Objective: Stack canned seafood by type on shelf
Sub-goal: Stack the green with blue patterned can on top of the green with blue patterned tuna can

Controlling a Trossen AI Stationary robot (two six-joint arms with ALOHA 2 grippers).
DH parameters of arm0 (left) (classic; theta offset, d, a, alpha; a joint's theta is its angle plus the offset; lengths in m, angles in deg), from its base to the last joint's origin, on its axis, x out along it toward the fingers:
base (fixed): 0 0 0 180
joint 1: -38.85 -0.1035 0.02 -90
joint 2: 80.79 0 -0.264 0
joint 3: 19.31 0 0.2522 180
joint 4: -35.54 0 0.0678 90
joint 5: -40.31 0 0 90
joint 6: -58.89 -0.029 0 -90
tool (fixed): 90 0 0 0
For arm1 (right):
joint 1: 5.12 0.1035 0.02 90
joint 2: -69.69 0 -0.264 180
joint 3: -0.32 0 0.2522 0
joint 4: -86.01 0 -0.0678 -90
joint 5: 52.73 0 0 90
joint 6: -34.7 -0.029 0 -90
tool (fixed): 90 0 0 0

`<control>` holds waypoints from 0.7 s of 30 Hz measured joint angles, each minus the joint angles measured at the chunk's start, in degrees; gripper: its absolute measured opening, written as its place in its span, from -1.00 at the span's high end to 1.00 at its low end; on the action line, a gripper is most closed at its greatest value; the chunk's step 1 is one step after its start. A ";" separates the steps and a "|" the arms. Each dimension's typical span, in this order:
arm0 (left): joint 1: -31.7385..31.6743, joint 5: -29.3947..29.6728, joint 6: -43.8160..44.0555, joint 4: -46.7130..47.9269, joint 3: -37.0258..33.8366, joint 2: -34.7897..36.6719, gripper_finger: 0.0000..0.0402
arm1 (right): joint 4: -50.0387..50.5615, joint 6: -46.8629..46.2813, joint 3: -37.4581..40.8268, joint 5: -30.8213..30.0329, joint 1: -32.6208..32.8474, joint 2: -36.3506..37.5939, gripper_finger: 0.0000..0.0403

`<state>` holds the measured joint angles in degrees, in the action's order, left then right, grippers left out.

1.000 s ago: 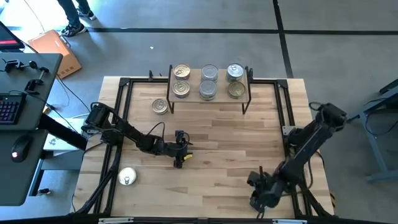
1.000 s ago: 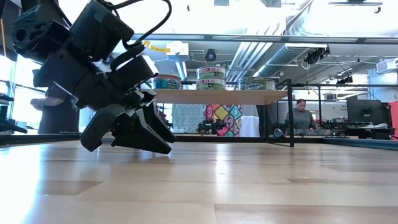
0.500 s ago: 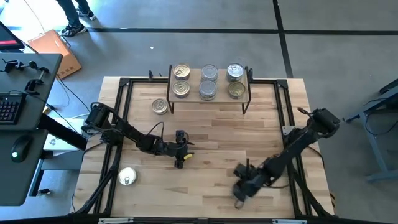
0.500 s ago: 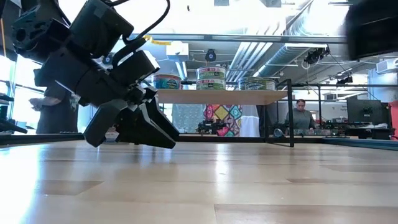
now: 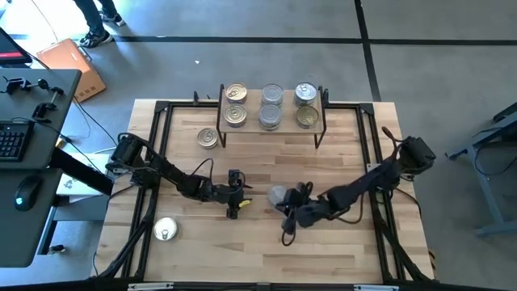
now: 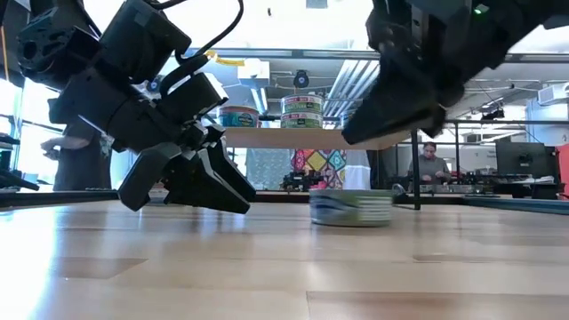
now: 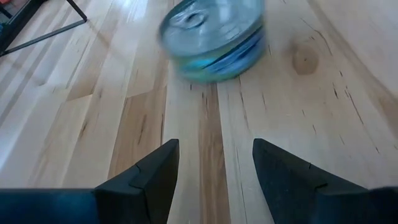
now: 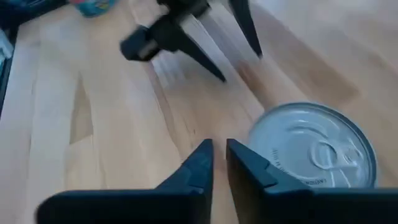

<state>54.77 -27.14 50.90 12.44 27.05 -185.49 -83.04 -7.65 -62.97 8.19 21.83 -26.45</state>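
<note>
My right jaws are nearly closed, empty, beside the tin mid-frame; gotta open first, then straddle it.

Shelf at the rear of the surface, bearing six tins in three columns. One tin just left of the shelf; one at front left; one mid-surface, between the left gripper and right gripper.

wooden table carries shelf and three loose tins.
</note>
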 joint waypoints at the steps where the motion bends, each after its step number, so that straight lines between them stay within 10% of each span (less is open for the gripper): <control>1: 0.00 0.00 0.04 -0.02 0.00 0.00 0.01 | -0.89 2.73 0.00 -0.04 -0.08 -0.04 0.77; 12: -0.02 0.00 0.28 -0.31 0.00 0.00 0.01 | -10.93 36.74 -0.43 -4.78 -2.93 -10.02 -0.01; 21: 0.02 -1.37 -0.33 -0.47 0.00 0.00 0.01 | -6.13 35.17 -4.90 -11.29 -4.15 -16.37 0.37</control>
<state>54.79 -28.51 50.58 11.96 27.05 -185.49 -89.17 27.52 -67.88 -3.10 17.68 -42.81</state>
